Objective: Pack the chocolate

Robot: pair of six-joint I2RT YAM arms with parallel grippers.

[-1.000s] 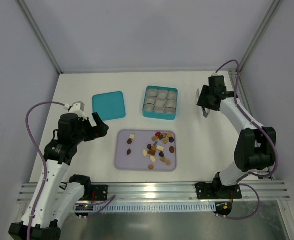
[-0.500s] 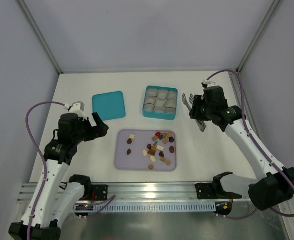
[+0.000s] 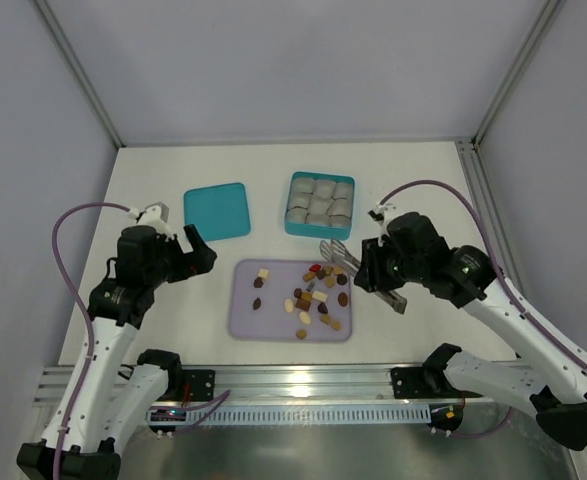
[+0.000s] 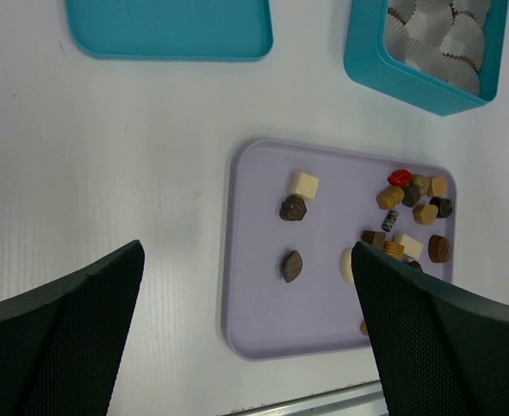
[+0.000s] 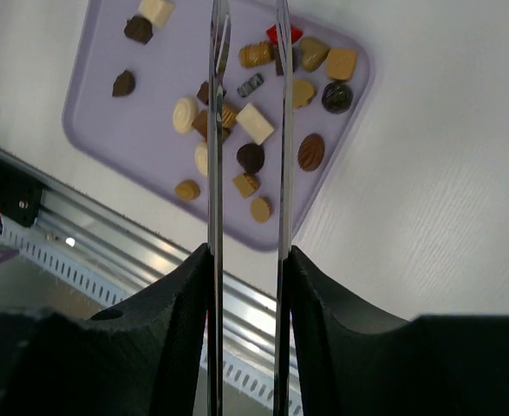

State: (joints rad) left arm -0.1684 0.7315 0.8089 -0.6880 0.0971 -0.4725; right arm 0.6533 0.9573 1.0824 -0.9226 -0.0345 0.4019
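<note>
The chocolate [image 3: 316, 296] lies as several small brown, tan, cream and red pieces on a lilac tray [image 3: 248, 320]; most cluster at its right half [image 5: 252, 121]. My right gripper [image 3: 375, 272] is shut on metal tongs [image 3: 339, 254]. Both tong blades [image 5: 214, 130] run between its fingers, and their tips hang over the tray's far right corner, apart, with nothing between them. My left gripper [image 3: 195, 250] is open to the left of the tray [image 4: 263, 303], with nothing between its fingers [image 4: 81, 329]. It looks down on two dark pieces [image 4: 292, 208].
A teal box [image 3: 319, 203] lined with grey-white paper cups stands behind the tray. Its flat teal lid [image 3: 217, 210] lies to the left. The aluminium rail [image 3: 303, 382] runs along the near table edge. Frame posts stand at the back corners.
My right arm has swung from the back right toward the tray's right side, carrying the tongs, and its fingers have squeezed the blades closer together. The left arm has not moved.
</note>
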